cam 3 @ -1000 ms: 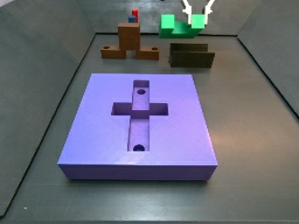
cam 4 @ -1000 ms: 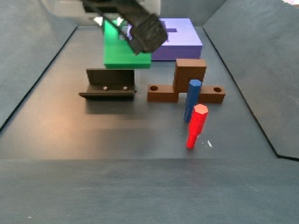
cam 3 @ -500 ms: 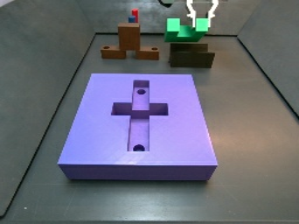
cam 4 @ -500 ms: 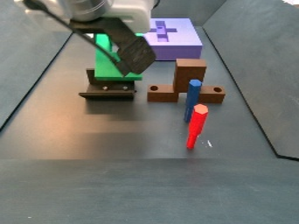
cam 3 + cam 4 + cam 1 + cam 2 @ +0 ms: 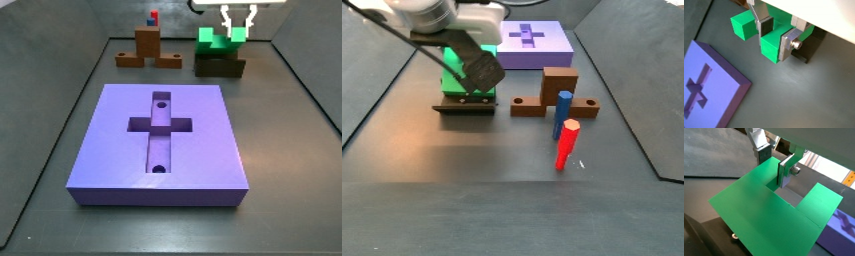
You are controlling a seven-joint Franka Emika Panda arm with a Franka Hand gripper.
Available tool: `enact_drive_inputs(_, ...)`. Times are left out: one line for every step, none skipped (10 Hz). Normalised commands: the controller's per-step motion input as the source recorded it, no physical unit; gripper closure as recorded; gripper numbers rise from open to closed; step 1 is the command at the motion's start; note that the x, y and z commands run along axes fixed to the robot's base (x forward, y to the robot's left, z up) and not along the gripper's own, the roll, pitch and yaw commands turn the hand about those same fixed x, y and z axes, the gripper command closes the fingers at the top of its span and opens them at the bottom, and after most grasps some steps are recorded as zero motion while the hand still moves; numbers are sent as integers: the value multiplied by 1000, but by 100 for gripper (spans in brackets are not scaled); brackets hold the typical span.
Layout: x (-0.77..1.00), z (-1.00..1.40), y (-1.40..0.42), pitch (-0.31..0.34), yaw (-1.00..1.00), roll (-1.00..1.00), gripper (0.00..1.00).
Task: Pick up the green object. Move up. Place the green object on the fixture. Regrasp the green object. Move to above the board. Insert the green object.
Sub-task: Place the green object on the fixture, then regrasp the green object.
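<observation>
Green object (image 5: pixel 215 41) sits just over the fixture (image 5: pixel 219 65), perhaps touching it, well behind the board (image 5: pixel 160 140), which is the biggest thing here. I have the end effector (image 5: pixel 777 168) clamped on it, fingers (image 5: pixel 785 45) across one arm of the U beside the notch. I judge it stiff, light and smooth-faced, so gripping across flat parallel faces seems safest. Beside the fixture stand a brown piece (image 5: pixel 553 95), a blue peg (image 5: pixel 561 115) and a red peg (image 5: pixel 569 145), clear of my path.

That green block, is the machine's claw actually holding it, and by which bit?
Yes. The gripper, down over the fixture, pinches the green object by one arm of its U, one finger inside the notch.
</observation>
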Motion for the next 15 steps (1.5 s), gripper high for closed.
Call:
enact_drive_inputs(654,-314,0,0,-109,0,100)
enact_drive_inputs(611,-291,0,0,-123,0,100)
enact_drive_inputs(403,-254,0,0,-86,0,100)
enact_drive_inputs(49,-174,6,0,-14,0,100)
enact_drive_inputs(0,-126,29,0,0,83,100)
enact_drive_inputs(0,-117,26,0,-9,111,100)
enact_drive_inputs(0,-80,3,0,-20,71,100)
enact_drive_inputs(-91,-131,29,0,-94,126,100)
enact_drive_inputs(-131,-123,100,0,-91,46,100)
enact_drive_inputs(-6,-106,97,0,-57,0,100)
enact_drive_inputs(0,-46,83,0,-6,0,100)
enact_drive_inputs(0,0,0,0,0,0,100)
enact_drive_inputs(0,0,0,0,0,0,0)
enact_drive_inputs(0,469,0,-106,0,43,0)
enact_drive_inputs(3,597,0,-86,0,220,0)
